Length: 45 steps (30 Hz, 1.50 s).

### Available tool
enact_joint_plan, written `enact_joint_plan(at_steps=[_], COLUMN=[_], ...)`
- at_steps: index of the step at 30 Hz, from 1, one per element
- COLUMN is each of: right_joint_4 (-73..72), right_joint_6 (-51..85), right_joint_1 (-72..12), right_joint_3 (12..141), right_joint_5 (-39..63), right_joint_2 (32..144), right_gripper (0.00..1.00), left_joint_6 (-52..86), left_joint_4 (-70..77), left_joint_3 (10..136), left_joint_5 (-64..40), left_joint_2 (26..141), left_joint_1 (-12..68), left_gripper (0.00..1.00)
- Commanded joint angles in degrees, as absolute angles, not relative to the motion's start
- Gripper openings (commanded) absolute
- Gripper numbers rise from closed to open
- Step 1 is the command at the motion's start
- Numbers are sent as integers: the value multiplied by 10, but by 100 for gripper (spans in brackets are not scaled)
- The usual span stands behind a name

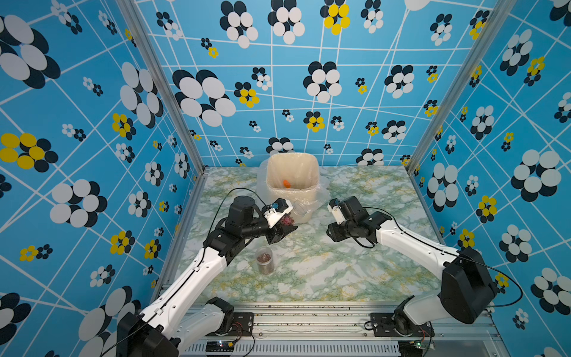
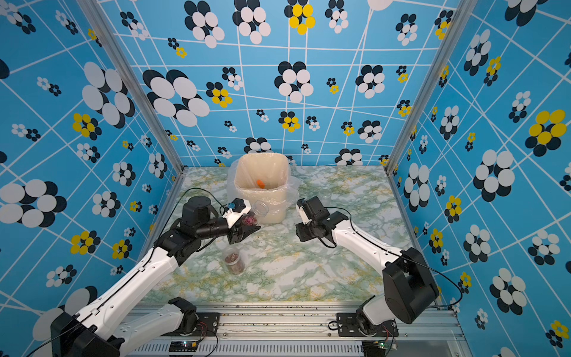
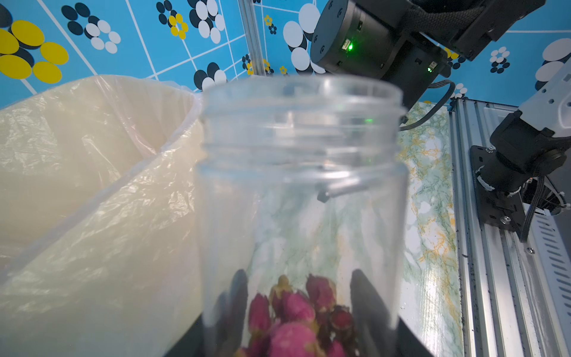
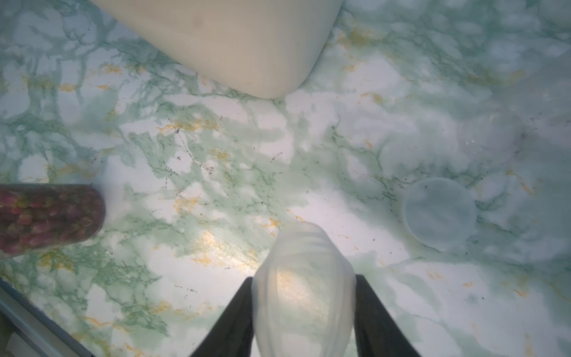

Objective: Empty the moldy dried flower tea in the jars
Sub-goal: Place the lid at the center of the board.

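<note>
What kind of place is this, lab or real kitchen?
Probably a lab robot cell, not a kitchen: flower-print panel walls on aluminium framing, marble-print tabletop, two arms mounted on a slotted front rail.

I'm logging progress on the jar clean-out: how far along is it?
Done: one clear jar right of the bin looks empty, a loose lid lying near it. In hand: the left gripper holds an open jar, rose buds inside, tilted beside the bin; the right gripper holds a clear lid. Left: pouring that out, then the full jar.
</note>
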<state>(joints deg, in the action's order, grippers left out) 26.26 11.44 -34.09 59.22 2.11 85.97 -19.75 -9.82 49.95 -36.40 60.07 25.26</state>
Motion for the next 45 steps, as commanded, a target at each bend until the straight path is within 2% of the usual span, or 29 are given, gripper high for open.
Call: enact_joint_plan(at_steps=[1,18,26,34,45], right_joint_4=[224,201,201,212,220], right_joint_6=[149,197,207,207,207], right_joint_1=[-338,-338,-338,-338,-338], right_joint_3=[578,576,578,586,596], right_joint_5=[7,23,31,38,37], right_joint_2=[884,986,1001,1003,994], right_gripper=[31,35,43,58,63], left_joint_6=[-199,-199,-199,-199,-200], left_joint_4=[-83,-80,-80,-80,-80], left_joint_3=[496,494,493,492,491], left_joint_5=[-366,-369,-370,-370,-369], left_joint_2=[595,600,599,598,597], left_joint_1=[257,257,257,257,257], left_gripper=[0,0,0,0,0])
